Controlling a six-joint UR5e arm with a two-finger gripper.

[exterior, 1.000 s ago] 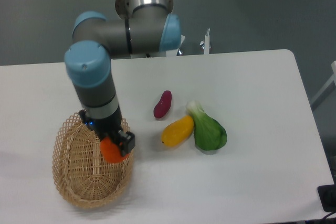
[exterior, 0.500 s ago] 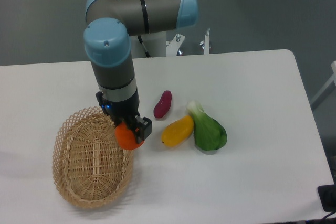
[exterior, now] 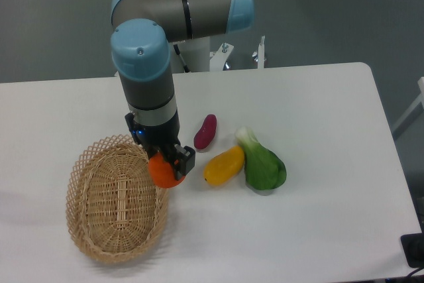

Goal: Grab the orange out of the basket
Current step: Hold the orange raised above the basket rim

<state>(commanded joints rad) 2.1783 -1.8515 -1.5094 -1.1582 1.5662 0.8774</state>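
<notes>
My gripper point(exterior: 169, 164) is clamped on the orange point(exterior: 164, 171), which hangs in my grasp at the right rim of the wicker basket point(exterior: 106, 230), overlapping that rim in this view; how high it sits above the weave cannot be judged from here. My arm point(exterior: 146, 77) comes down from above, its blue-capped joint over the table point(exterior: 331, 130). To the right of the orange lie a yellow mango-like fruit point(exterior: 224, 166), touching a green leafy vegetable point(exterior: 263, 164), and, just behind them, a dark red oblong vegetable point(exterior: 205, 131). All three rest on the white tabletop, outside the basket.
</notes>
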